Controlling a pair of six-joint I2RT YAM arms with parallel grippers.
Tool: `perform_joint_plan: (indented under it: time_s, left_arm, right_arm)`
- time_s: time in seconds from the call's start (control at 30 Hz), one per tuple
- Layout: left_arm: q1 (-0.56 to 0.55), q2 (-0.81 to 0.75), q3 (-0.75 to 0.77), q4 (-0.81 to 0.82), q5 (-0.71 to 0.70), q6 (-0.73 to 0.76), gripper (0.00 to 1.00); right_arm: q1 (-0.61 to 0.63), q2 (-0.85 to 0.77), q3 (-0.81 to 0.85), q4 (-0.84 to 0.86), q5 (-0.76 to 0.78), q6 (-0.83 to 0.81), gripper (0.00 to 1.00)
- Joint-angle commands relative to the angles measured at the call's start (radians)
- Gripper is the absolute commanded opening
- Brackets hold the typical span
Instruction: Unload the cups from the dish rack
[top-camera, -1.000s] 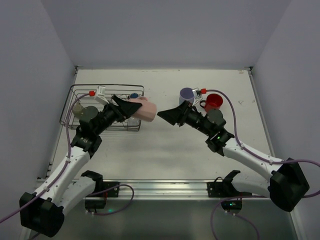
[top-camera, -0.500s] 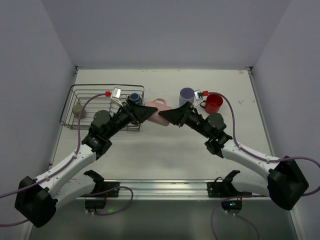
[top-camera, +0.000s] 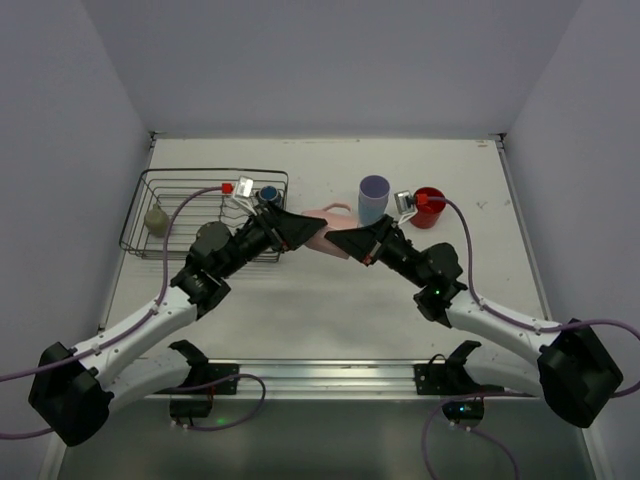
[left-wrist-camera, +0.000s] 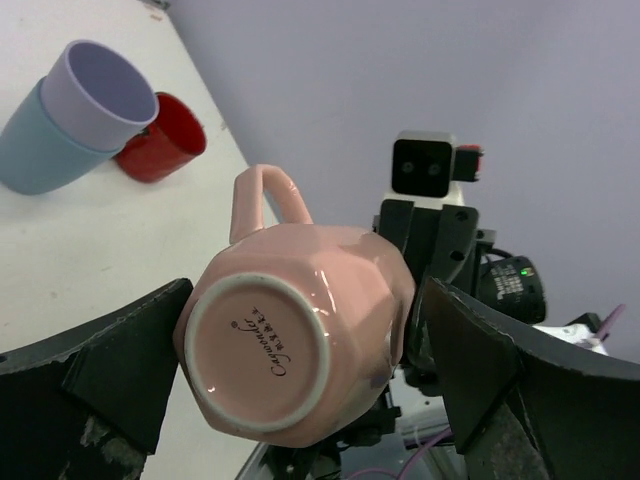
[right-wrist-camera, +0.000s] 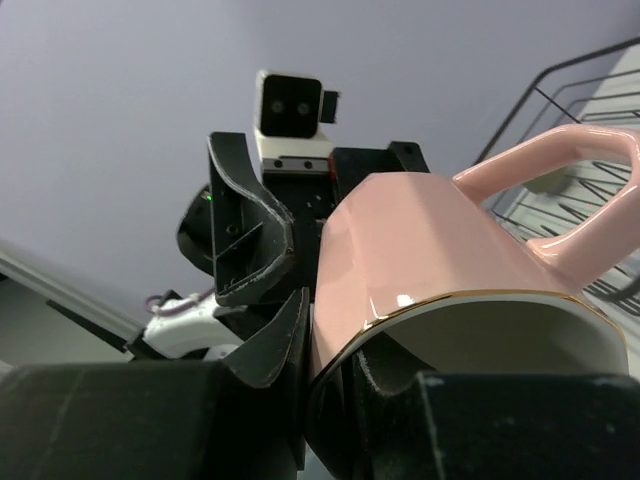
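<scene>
The pale pink cup (top-camera: 322, 226) (left-wrist-camera: 300, 335) (right-wrist-camera: 440, 260) hangs on its side above the table between both arms. My right gripper (top-camera: 340, 241) (right-wrist-camera: 335, 365) is shut on its rim, one finger inside the mouth and one outside. My left gripper (top-camera: 308, 231) (left-wrist-camera: 307, 292) stands open around the cup's base, with a gap showing at one finger. The dish rack (top-camera: 180, 180) (right-wrist-camera: 590, 100) at the left holds a small olive-brown mug (top-camera: 155, 218) and a small blue cup (top-camera: 268, 193). The lavender tumbler (top-camera: 373, 197) (left-wrist-camera: 98, 88) and the red mug (top-camera: 428, 205) (left-wrist-camera: 165, 140) stand on the table.
White walls close in the table on three sides. The tumbler and red mug stand just behind my right arm. A metal rail (top-camera: 320, 372) with both arm bases runs along the near edge.
My left gripper carried the pink cup rightward out from the rack to the right gripper. The right jaws closed on its rim, and the left jaws opened wide.
</scene>
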Motion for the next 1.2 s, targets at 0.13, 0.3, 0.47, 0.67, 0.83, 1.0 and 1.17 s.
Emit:
perform_joint_plan:
  time_s: [0.13, 0.3, 0.47, 0.67, 0.83, 1.0, 1.17]
  left_arm:
    - [0.002, -0.116, 0.134, -0.273, -0.012, 0.326, 1.00]
    - [0.002, -0.240, 0.185, -0.589, -0.134, 0.489, 1.00]
    - [0.002, -0.345, 0.231, -0.865, -0.372, 0.655, 1.00]
    - [0.002, -0.429, 0.168, -0.959, -0.547, 0.749, 1.00]
    - [0.002, -0.480, 0.091, -0.921, -0.575, 0.766, 1.00]
    - [0.003, -0.501, 0.099, -0.918, -0.590, 0.790, 1.00]
    - [0.012, -0.549, 0.088, -0.924, -0.605, 0.790, 1.00]
  right_arm:
    - [-0.005, -0.197, 0.100, -0.434, 0.071, -0.279, 0.00]
    - [-0.003, -0.208, 0.297, -0.928, 0.117, -0.522, 0.00]
    - [-0.003, -0.058, 0.510, -1.404, 0.215, -0.759, 0.00]
    - [0.003, 0.109, 0.646, -1.578, 0.294, -0.861, 0.00]
    - [0.059, 0.310, 0.842, -1.673, 0.344, -0.910, 0.00]
    - [0.099, 0.537, 1.037, -1.750, 0.416, -0.967, 0.00]
    - [0.099, 0.752, 1.219, -1.774, 0.424, -1.023, 0.00]
